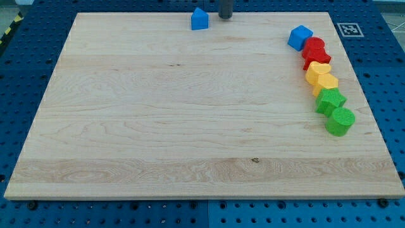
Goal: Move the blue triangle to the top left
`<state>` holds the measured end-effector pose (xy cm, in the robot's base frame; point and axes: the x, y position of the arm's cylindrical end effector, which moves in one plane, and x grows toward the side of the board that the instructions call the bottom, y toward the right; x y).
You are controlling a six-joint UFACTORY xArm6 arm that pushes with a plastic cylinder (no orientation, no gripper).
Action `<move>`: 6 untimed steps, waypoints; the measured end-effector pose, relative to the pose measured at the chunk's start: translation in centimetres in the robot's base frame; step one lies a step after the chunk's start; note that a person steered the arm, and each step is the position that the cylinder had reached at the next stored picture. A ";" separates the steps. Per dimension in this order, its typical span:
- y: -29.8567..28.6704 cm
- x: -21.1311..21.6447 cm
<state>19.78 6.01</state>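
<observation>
Nearest to the camera lay the bare near edge of the wooden board (190, 183), with no block on it. Most of the blocks stood in the far half.

On the right side, a row of blocks ran from far to near, each one touching or almost touching the next: a blue block (300, 37) of cube-like shape, then a red block (314, 47) and a second red block (316, 59), a yellow block (317, 71) and a second yellow block (326, 82), a green block (330, 100), and last a green round block (340, 120). I judge that they were gathered in this line to keep them out of the way, so the middle of the board stayed free for pushing.

The blue triangle (199, 18) stood alone at the far edge, close to the middle of that edge and well apart from the row. My tip (225, 17) was at the same far edge, just beside the triangle on its right, with a small gap between them. This rod has no jaws to open or close; it can only push.

Such a position seems chosen for a push to the left, because the far left corner was the goal and the triangle was not yet there.
</observation>
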 end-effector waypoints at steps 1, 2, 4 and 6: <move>1.6 0.0; 2.7 0.0; 5.0 0.0; 8.7 0.0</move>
<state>19.73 14.70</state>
